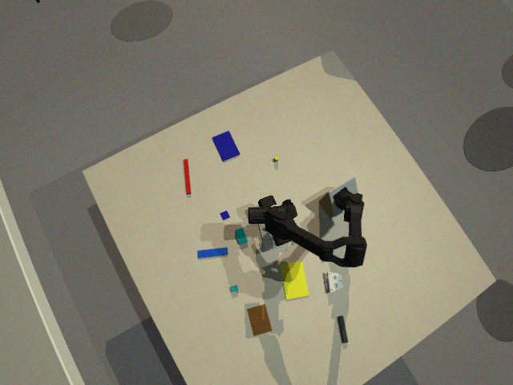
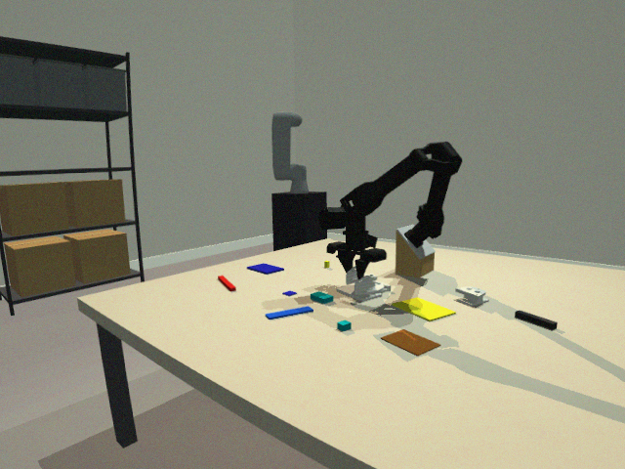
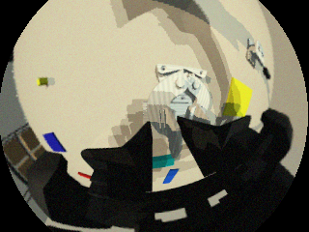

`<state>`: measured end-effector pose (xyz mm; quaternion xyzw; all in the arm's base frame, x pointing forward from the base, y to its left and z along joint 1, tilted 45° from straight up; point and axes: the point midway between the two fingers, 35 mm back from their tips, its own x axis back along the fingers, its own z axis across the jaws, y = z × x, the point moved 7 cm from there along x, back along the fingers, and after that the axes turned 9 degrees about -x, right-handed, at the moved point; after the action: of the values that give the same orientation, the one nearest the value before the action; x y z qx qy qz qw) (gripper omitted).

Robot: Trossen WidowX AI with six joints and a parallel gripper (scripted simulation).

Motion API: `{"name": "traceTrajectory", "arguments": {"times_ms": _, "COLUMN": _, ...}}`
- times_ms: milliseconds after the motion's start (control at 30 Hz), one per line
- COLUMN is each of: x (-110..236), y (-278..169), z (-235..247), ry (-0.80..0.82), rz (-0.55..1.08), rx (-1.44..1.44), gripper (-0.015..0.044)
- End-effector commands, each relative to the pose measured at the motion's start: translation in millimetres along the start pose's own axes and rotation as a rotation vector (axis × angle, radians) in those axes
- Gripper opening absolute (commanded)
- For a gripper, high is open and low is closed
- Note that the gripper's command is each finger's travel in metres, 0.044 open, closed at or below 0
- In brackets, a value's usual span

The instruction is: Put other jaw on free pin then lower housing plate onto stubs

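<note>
My gripper point(image 2: 354, 274) point(image 3: 162, 122) points down, shut on a pale jaw point(image 2: 352, 277) just above the pale gear assembly point(image 2: 370, 291) point(image 3: 182, 102). Fingers and wrist hide much of the assembly in the top view. The wrist view shows ribbed, rounded surfaces and short round studs there; whether the held jaw touches its pin or the teeth mesh cannot be told. The housing plate point(image 1: 334, 281) point(image 2: 472, 291) point(image 3: 256, 51) seems to be the white piece with holes, raised on a small stand, away from the gripper beyond the yellow sheet.
A yellow sheet point(image 1: 296, 285) point(image 2: 429, 309) point(image 3: 238, 98) lies beside the assembly. A teal block point(image 1: 240, 236) point(image 2: 321, 297) and a blue bar point(image 1: 212, 253) point(image 2: 289, 313) lie on its other side. A brown sheet point(image 1: 259, 320) and a black bar point(image 1: 342, 329) lie farther off.
</note>
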<state>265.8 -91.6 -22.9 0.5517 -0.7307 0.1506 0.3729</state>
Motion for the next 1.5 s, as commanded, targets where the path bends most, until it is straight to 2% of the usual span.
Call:
{"name": "traceTrajectory", "arguments": {"times_ms": 0, "x": -2.3, "y": 0.1, "z": -0.1, "ry": -0.005, "rz": 0.0, "rx": -0.009, "gripper": 0.0134}}
{"name": "traceTrajectory", "arguments": {"times_ms": 1467, "x": -12.3, "y": 0.1, "z": -0.3, "ry": -0.006, "rz": 0.0, "rx": -0.008, "gripper": 0.0134}}
